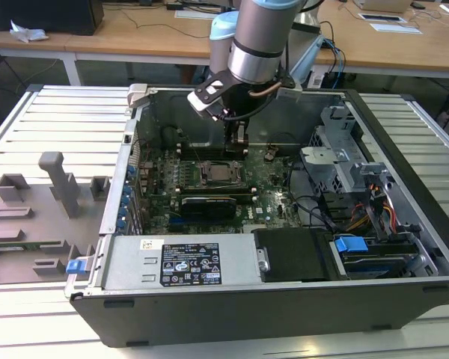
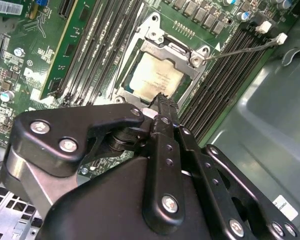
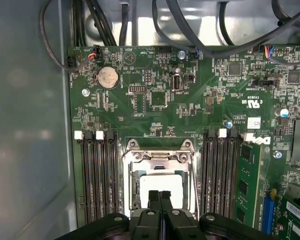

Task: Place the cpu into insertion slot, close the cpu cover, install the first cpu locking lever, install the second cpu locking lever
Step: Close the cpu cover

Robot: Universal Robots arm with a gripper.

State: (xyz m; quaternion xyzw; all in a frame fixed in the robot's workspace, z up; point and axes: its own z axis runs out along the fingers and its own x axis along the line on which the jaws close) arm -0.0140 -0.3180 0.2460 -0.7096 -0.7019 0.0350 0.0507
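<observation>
Silvery-grey, the flat square cpu [image 3: 162, 182] lies beneath the thin dark-metal cpu cover [image 3: 159, 156], so the black gripper [image 3: 159, 196], clenched empty, is best lowered squarely onto the cover's edge.

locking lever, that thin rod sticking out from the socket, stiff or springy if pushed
The locking lever looks like thin bare metal wire, so it is probably springy, flexing slightly before it swings. It seems anchored at a corner of the cpu cover, so it should pivot there rather than lift free.
</observation>
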